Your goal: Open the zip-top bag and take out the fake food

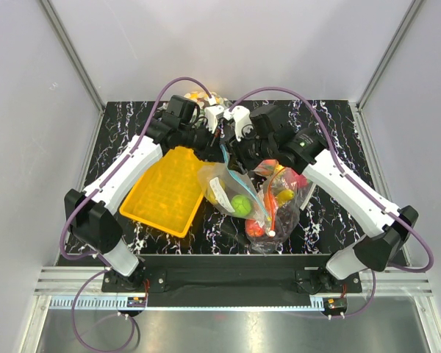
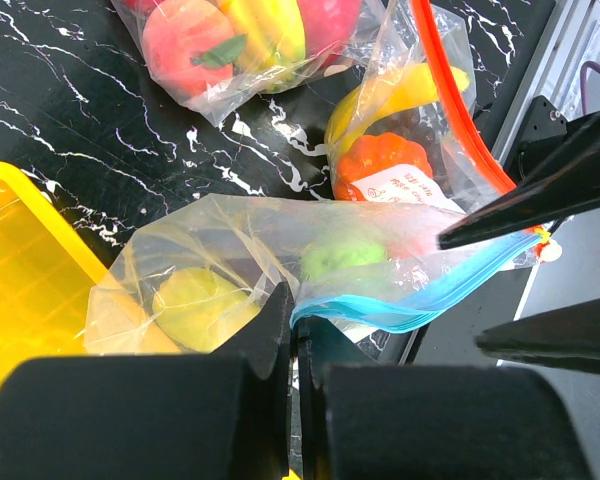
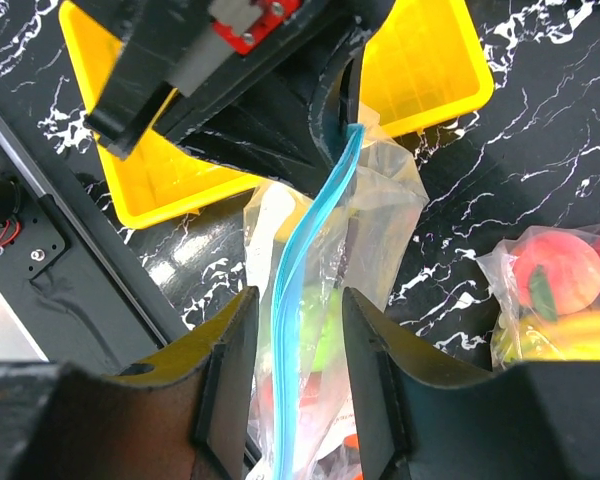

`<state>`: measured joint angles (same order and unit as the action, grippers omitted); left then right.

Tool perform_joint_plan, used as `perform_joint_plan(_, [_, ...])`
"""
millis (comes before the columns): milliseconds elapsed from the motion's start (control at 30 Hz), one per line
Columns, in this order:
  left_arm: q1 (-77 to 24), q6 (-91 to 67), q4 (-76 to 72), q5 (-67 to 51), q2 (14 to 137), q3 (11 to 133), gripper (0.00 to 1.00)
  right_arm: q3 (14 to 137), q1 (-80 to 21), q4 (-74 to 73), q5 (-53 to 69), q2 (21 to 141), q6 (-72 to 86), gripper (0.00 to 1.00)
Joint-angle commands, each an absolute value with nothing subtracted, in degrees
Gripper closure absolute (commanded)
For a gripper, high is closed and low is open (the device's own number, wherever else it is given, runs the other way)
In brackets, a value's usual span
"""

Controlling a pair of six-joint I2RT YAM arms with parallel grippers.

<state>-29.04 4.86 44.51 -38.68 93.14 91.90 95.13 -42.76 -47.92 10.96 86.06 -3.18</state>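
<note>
The zip-top bag [image 1: 228, 187] hangs between my two grippers above the table, its blue-teal zip strip [image 3: 302, 260] shut and hanging in a loose curve. Inside are a bright green ball [image 1: 240, 204], which also shows in the left wrist view [image 2: 342, 258], and a yellow-green piece [image 2: 200, 305]. A reddish shape shows dimly low in the bag. My left gripper [image 2: 298, 312] is shut on one end of the zip strip [image 2: 380, 305]. My right gripper [image 3: 298, 305] is open, its fingers [image 3: 235, 350] on either side of the strip, not touching it.
A yellow tray [image 1: 165, 191] lies left of the bag. A larger clear bag with an orange zip strip [image 1: 279, 209] holds red and orange fruit to the right. Another bag of red and yellow fruit [image 2: 230, 40] lies on the black marbled table [image 1: 331, 132].
</note>
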Motion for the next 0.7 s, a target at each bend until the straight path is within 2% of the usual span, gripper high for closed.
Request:
perform_joint_plan(0, [-29.35, 4.75, 44.21, -37.88, 93.08, 94.04, 1.00, 96.68, -43.42, -47.55, 9.14, 86.84, -3.16, 0.55])
perform_joint_plan(667, [-29.27, 3.87, 43.33, -38.58, 92.72, 93.52, 1.00, 96.42, -44.21, -45.97, 7.47, 88.51, -1.49, 0.59])
